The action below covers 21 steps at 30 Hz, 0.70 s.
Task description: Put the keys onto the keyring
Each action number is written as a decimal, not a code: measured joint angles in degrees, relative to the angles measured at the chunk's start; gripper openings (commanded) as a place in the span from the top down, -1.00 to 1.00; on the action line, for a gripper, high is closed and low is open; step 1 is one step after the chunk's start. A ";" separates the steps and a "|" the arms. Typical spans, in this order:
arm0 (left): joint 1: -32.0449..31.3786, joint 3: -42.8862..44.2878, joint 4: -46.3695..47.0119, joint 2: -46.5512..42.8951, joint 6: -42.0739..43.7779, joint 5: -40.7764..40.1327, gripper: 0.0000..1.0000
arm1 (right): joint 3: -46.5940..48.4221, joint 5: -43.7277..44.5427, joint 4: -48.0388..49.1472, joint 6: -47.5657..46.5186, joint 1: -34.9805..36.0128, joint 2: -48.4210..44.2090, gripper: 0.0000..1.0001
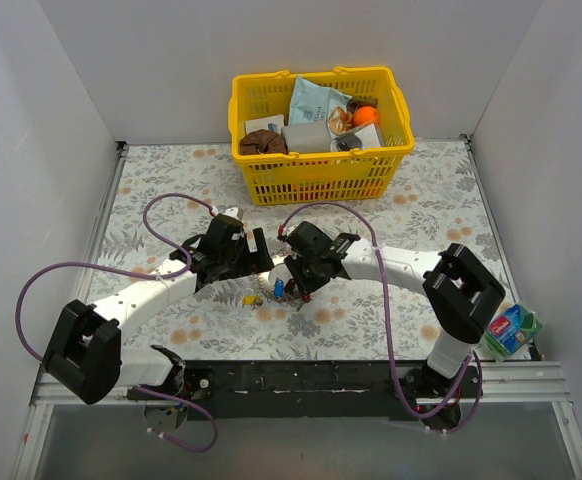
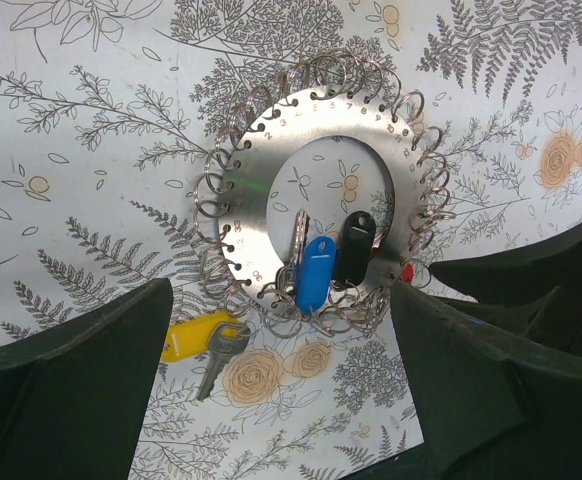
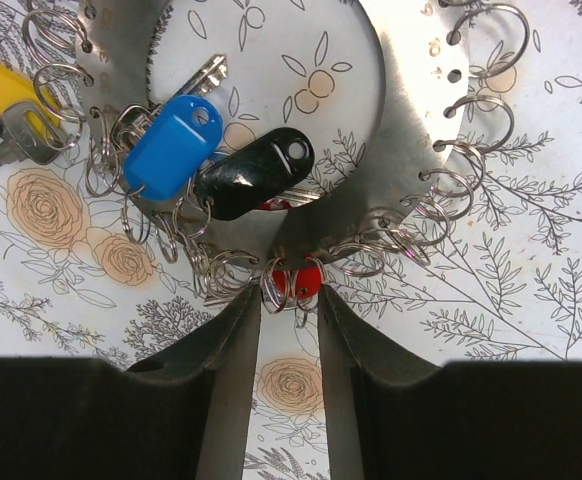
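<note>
The keyring (image 2: 271, 150) is a wide silver band edged with many small split rings, lying between my grippers (image 1: 264, 268). A blue key (image 2: 314, 272) and a black key (image 2: 354, 245) hang on it, lying across its hole. A yellow key (image 2: 196, 335) lies on the cloth at its lower left edge. My left gripper (image 2: 281, 292) is open, its fingers spread wide on either side of the ring's near edge. My right gripper (image 3: 289, 295) is nearly closed, its tips apart at the red key (image 3: 306, 280) at the keyring's (image 3: 411, 120) rim. The blue key (image 3: 171, 145) shows there too.
A yellow basket (image 1: 321, 75) of packets stands at the back centre. A green packet (image 1: 511, 330) lies at the table's right front corner. White walls close in the left, right and back. Purple cables loop over both arms.
</note>
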 measured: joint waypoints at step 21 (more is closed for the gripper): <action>0.00 -0.55 0.44 0.02 -0.02 0.04 -0.82 | 2.47 2.01 -1.18 -0.55 3.34 -0.57 0.25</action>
